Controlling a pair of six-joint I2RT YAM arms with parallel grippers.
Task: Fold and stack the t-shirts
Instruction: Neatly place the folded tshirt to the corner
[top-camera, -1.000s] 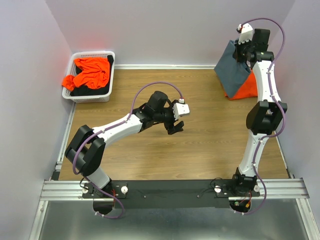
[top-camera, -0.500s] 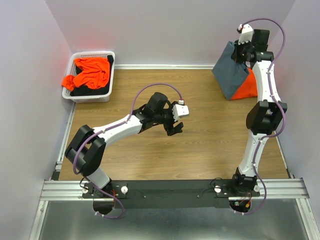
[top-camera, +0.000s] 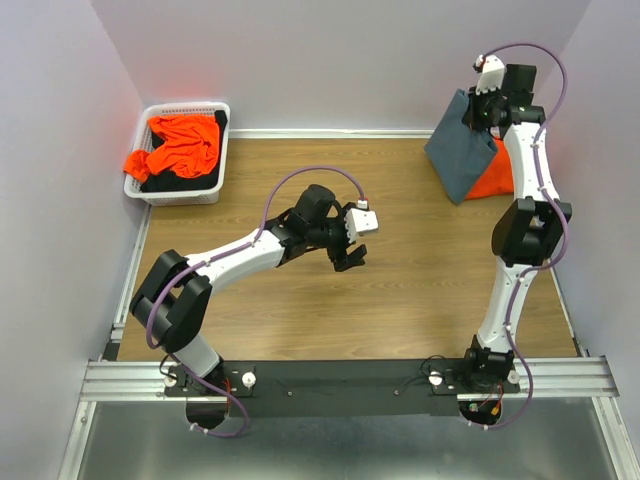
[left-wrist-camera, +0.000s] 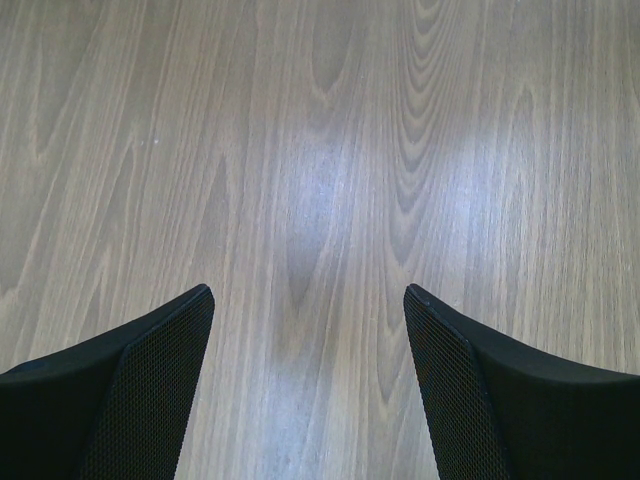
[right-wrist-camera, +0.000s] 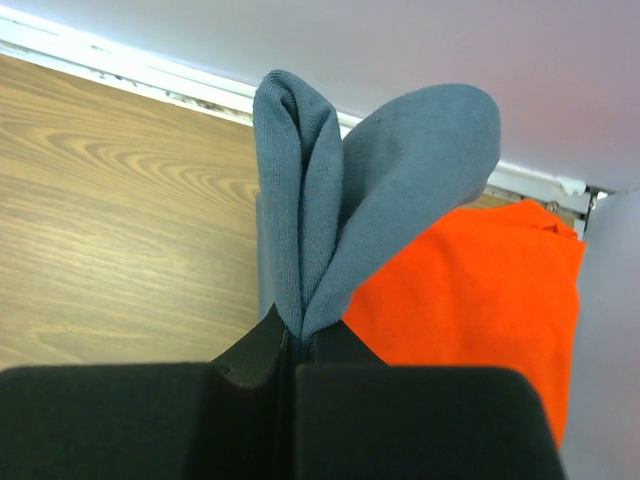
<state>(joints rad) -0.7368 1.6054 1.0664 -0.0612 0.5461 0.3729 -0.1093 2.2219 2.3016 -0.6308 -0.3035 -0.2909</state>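
r gripper (right-wrist-camera: 297, 340) clamped on blue-grey t-shirt (top-camera: 460, 150), which hangs over orange t-shirt (top-camera: 497, 180) at far right corner of desk (top-camera: 400, 290). l gripper (left-wrist-camera: 308, 300) spread wide, empty, above mid desk.

Blue-grey t-shirt (top-camera: 458, 152), orange t-shirts (top-camera: 493, 180)

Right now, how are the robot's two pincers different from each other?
The left pincer is open and holds nothing; the right pincer is shut on the blue-grey t-shirt. The left pincer hangs over the bare wooden table near its middle; the right pincer is at the far right corner, the shirt dangling from it over an orange t-shirt. Both have two black fingers.
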